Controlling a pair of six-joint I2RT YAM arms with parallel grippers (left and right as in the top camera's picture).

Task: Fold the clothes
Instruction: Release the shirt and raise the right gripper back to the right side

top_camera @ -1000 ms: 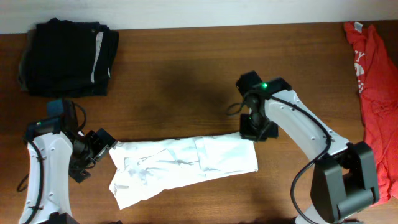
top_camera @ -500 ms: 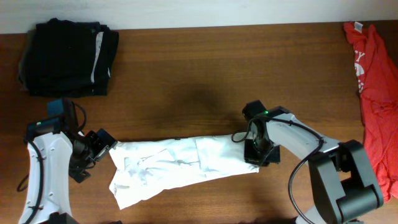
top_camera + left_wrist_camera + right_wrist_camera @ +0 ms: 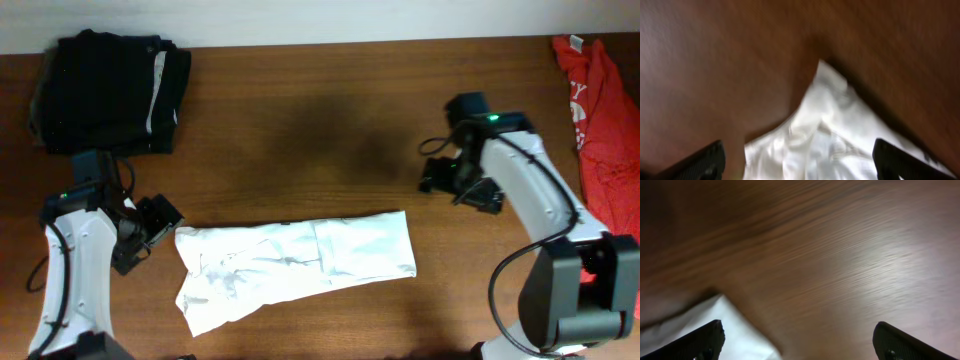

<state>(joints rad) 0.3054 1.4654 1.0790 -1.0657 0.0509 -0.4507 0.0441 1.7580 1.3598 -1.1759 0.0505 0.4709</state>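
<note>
White cotton is lying just beside my left gripper (image 3: 158, 220): the short-sleeved T-shirt (image 3: 300, 262), folded into a long band, is resting on the brown wooden table (image 3: 300, 130). Both grippers are gaping wide and holding nothing, with the right gripper (image 3: 448, 186) hanging apart from the band's right end. I am judging the rumpled left end the risk, since a pinch there may be catching one layer and dragging the fold open. Farther off, the folded black clothing pile (image 3: 105, 90) and the red garment (image 3: 600, 140) are sitting well apart.

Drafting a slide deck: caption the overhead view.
Left hand and right hand open, clear of the partly folded white T-shirt on the table.
</note>
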